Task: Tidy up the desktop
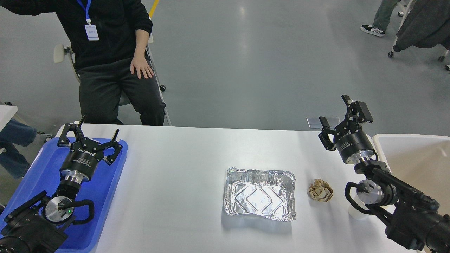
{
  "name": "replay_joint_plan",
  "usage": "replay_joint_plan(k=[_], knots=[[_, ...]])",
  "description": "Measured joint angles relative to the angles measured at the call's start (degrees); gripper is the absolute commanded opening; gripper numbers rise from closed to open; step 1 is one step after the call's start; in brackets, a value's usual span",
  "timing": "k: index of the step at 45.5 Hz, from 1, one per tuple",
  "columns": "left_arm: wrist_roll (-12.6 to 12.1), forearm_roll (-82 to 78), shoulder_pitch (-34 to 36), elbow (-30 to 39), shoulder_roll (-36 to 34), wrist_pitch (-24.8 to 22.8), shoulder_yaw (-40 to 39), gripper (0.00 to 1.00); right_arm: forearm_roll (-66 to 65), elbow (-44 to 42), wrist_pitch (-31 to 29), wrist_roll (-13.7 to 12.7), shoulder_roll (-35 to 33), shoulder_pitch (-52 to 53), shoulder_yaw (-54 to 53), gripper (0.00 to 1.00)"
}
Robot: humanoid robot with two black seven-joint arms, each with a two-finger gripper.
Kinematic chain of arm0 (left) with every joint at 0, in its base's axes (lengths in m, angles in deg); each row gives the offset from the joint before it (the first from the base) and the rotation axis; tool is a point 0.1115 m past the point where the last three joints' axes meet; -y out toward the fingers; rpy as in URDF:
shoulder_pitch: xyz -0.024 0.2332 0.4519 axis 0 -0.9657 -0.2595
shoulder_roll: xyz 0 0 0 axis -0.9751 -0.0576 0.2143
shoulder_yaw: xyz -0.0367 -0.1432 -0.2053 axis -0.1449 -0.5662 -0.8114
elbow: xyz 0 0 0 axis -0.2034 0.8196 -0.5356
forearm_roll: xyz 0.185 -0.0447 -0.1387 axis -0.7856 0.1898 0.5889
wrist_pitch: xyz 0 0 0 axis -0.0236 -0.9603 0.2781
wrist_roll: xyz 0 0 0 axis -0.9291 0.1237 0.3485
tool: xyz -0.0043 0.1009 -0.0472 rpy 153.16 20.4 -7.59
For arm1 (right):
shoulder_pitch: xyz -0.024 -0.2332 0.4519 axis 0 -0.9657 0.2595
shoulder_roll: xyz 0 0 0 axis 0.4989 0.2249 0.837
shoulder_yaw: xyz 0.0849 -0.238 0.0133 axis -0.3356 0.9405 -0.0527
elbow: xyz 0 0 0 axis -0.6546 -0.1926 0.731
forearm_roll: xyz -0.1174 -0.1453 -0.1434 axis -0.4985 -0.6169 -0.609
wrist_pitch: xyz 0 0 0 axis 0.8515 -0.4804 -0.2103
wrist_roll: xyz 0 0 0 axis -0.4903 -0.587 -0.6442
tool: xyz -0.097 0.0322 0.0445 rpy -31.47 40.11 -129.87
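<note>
- Table [175, 182]: white, spans the view's lower half.
- Foil tray [259, 194]: centre of table, empty.
- Paper wad [320, 190]: on table just beside tray, at its 3 o'clock.
- Left hand [90, 137]: released, fingers spread, over blue tray [105, 211] at table's 9 o'clock.
- Right hand [337, 117]: released, empty, at 2 o'clock from wad, near beige bin [415, 158].

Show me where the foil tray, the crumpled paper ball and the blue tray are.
foil tray [259, 195]: head view, on its shiny bottom.
crumpled paper ball [320, 190]: head view, on its middle.
blue tray [105, 196]: head view, on bare floor near its right rim.
</note>
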Motion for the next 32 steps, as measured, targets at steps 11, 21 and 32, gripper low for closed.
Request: replay_joint_plan(k=[11, 21, 32], knots=[[-0.1, 0.0, 0.0, 0.0, 0.0, 0.0, 0.0, 0.99, -0.2, -0.2, 0.0, 0.0, 0.1, 0.5, 0.0, 1.0], [0.0, 0.0, 0.0, 0.0, -0.1, 0.0, 0.0, 0.99, -0.2, 0.0, 0.0, 0.0, -0.3, 0.8, -0.1, 1.0], [0.0, 0.0, -0.1, 0.0, -0.1, 0.0, 0.0, 0.99, -0.1, 0.1, 0.0, 0.0, -0.3, 1.1, -0.1, 1.0]])
